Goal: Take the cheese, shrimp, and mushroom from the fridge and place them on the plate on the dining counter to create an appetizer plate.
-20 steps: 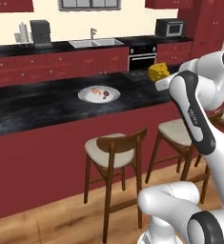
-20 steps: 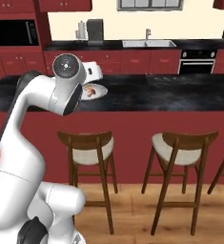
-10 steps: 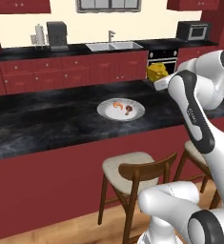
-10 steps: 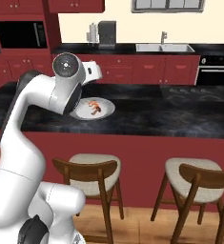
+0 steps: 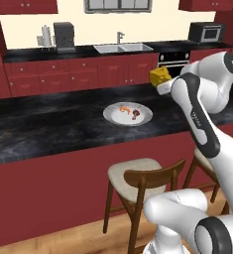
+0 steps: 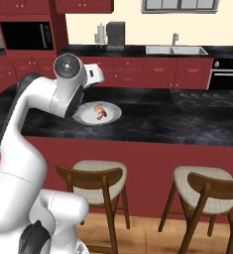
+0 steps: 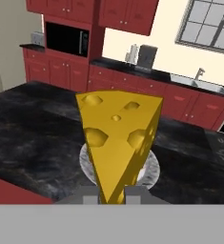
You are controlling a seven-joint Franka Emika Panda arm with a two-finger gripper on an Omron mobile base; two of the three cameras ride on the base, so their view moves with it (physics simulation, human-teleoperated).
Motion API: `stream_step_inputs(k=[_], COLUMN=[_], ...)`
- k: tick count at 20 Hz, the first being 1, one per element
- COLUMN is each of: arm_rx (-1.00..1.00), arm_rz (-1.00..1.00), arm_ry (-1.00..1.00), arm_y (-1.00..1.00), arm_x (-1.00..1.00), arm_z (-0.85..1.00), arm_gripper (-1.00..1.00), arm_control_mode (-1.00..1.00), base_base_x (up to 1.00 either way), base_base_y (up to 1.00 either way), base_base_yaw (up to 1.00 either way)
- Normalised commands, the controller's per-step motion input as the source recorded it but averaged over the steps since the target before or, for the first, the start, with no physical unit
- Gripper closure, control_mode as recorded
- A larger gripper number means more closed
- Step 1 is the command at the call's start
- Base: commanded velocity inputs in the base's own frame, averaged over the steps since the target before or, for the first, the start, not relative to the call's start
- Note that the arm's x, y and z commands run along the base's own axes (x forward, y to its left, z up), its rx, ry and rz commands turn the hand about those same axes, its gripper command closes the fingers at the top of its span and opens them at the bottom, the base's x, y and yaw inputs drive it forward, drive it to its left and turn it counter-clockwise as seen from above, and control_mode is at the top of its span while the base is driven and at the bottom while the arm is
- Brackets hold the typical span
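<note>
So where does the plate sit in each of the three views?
Left base view: the plate is at centre, on the black counter, left of the arm.
Right base view: centre left, partly hidden behind the arm.
Hand view: lower centre, mostly behind the cheese.
Shared landmark: the sink faucet on the rear counter.

Two wooden stools [image 6: 95,181] with cream seats tucked against a dark red front panel, second stool [image 6: 207,191] off to the right. Along the rear wall: red cabinets [image 5: 63,79] under a black worktop, steel sink [image 5: 122,48] with faucet [image 5: 119,36], black coffee machine [image 5: 64,36] just beside a pale kettle-like item [image 5: 46,35], black oven [image 6: 227,74] at the right end, small microwave [image 5: 205,32] on the worktop. Built-in black microwave [image 6: 26,35] set in tall red cabinetry at left, window [image 7: 209,24] above the sink, wood floor [image 5: 63,238] below.
</note>
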Motion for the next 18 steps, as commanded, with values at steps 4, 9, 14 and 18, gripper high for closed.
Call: stream_step_inputs(k=[4, 9, 14, 18], arm_rx=[-0.07, -0.05, 0.00, 0.00], arm_rz=[0.00, 0.00, 0.01, 0.02], arm_ry=[0.13, 0.07, 0.00, 0.02], arm_y=[0.45, 0.34, 0.00, 0.01], arm_x=[0.43, 0.39, 0.46, 0.67], arm_z=[-0.31, -0.42, -0.55, -0.65], arm_gripper=[1.00, 1.00, 1.00, 1.00], arm_control_mode=[-1.00, -1.00, -1.00, -1.00], base_base_x=[0.00, 0.00, 0.00, 0.00], base_base_y=[0.00, 0.00, 0.00, 0.00], base_base_yaw=[0.00, 0.00, 0.00, 0.00])
